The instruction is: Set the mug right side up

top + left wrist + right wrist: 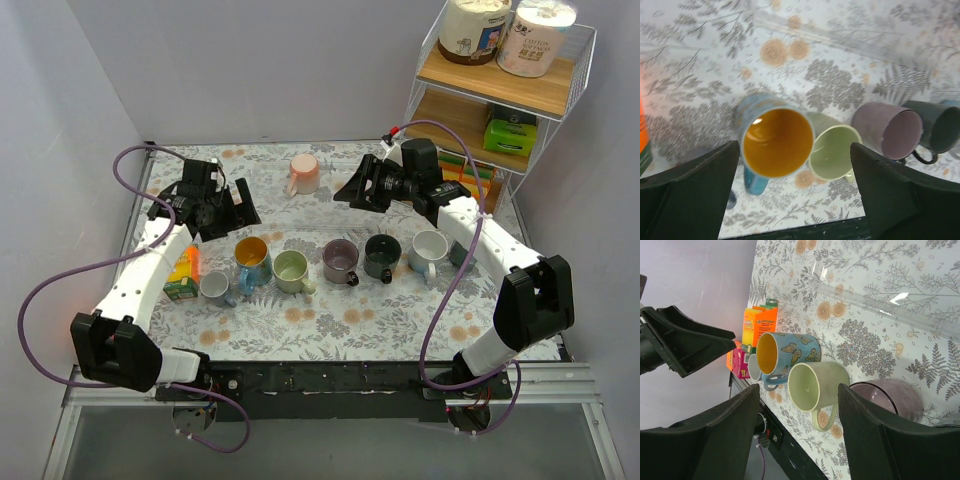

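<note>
A pink mug stands alone at the back of the table and seems to stand mouth down, handle to the left. It is out of both wrist views. A row of upright mugs stands mid-table: small grey, blue butterfly with orange inside, green, purple, dark green, white. My left gripper is open and empty, above the blue mug. My right gripper is open and empty, right of the pink mug, above the purple mug.
An orange carton and a pink box lie at the left end of the row. A wire shelf rack with paper rolls stands at the back right. Grey walls close the left and back sides.
</note>
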You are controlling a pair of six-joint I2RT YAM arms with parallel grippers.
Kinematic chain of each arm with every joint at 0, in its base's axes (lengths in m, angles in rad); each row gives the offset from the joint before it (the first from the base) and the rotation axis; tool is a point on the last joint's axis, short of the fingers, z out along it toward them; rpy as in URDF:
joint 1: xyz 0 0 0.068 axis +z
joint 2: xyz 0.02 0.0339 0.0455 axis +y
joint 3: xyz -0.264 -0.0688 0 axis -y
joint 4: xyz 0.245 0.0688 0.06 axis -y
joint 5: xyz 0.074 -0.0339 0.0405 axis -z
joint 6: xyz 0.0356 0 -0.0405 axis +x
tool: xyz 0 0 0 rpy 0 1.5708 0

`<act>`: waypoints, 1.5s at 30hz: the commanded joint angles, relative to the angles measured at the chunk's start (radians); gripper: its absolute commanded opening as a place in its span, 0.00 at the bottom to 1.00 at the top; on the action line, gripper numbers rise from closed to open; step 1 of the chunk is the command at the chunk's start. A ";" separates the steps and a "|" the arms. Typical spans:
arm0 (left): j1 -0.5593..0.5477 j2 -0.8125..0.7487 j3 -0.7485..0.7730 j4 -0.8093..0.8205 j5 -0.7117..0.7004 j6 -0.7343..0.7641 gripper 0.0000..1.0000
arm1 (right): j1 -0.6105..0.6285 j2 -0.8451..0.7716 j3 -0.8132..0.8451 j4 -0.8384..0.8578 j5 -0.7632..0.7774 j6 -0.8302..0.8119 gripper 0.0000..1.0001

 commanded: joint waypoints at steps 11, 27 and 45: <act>-0.006 0.371 0.095 0.550 0.123 0.184 0.98 | -0.004 -0.063 -0.019 -0.036 0.030 -0.050 0.71; -0.046 0.786 0.331 0.865 0.309 0.176 0.98 | -0.004 -0.075 -0.019 -0.116 0.053 -0.082 0.71; -0.048 0.907 0.466 0.859 0.266 0.254 0.49 | -0.005 -0.086 -0.030 -0.170 0.080 -0.094 0.70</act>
